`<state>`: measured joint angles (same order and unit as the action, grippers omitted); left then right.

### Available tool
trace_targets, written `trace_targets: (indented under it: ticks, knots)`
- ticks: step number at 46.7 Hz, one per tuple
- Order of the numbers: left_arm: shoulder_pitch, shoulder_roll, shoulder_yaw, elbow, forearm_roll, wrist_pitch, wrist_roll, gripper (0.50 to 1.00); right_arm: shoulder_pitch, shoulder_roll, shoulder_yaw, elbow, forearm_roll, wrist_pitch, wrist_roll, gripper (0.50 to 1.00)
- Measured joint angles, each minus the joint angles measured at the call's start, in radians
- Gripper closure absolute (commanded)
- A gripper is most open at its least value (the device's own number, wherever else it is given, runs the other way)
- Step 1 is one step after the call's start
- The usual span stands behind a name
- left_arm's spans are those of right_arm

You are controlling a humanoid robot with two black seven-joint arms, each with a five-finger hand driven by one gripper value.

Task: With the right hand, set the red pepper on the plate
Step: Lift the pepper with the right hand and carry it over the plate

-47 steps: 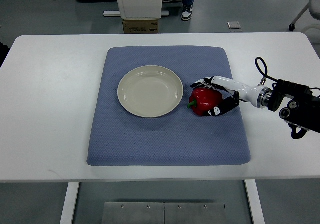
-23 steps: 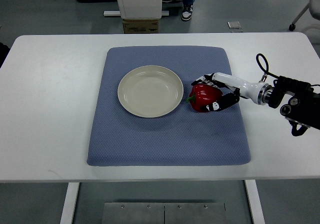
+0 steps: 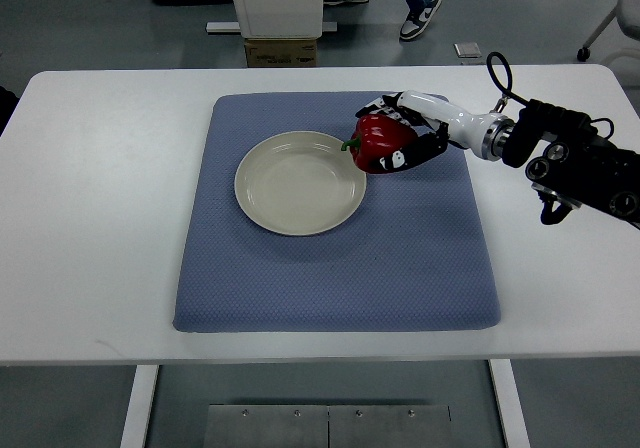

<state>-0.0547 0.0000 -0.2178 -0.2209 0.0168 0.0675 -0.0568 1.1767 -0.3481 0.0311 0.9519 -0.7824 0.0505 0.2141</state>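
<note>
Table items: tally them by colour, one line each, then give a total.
Red: 1, the red pepper, held in the right hand
Cream: 1, the plate
Blue: 1, the mat
Total: 3

Red pepper [image 3: 378, 143]: glossy, smooth skin. Plate [image 3: 300, 182]: smooth cream glaze with slight sheen; mat [image 3: 335, 258]: matt blue cloth of fine dimpled weave. Desk [image 3: 100, 198]: smooth matt white; right hand [image 3: 408, 133]: glossy white and black plastic.

White forearm, black wrist housing, looping black cable [image 3: 497, 71], black-and-white fingers [image 3: 412, 151].
</note>
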Motion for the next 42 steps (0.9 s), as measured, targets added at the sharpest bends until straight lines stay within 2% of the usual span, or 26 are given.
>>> trace_targets:
  ticks: [10, 21, 42]
  knots:
    - [0.000, 0.000, 0.000, 0.000, 0.000, 0.000, 0.000, 0.500, 0.020, 0.090, 0.000, -0.004, 0.000, 0.000, -0.012, 1.000]
    - [0.000, 0.000, 0.000, 0.000, 0.000, 0.000, 0.000, 0.500, 0.020, 0.196, -0.002, -0.056, -0.002, 0.000, -0.038, 1.000]
    - [0.001, 0.000, 0.000, 0.000, 0.000, 0.000, 0.000, 0.500, 0.014, 0.325, -0.002, -0.142, -0.001, -0.001, -0.057, 1.000]
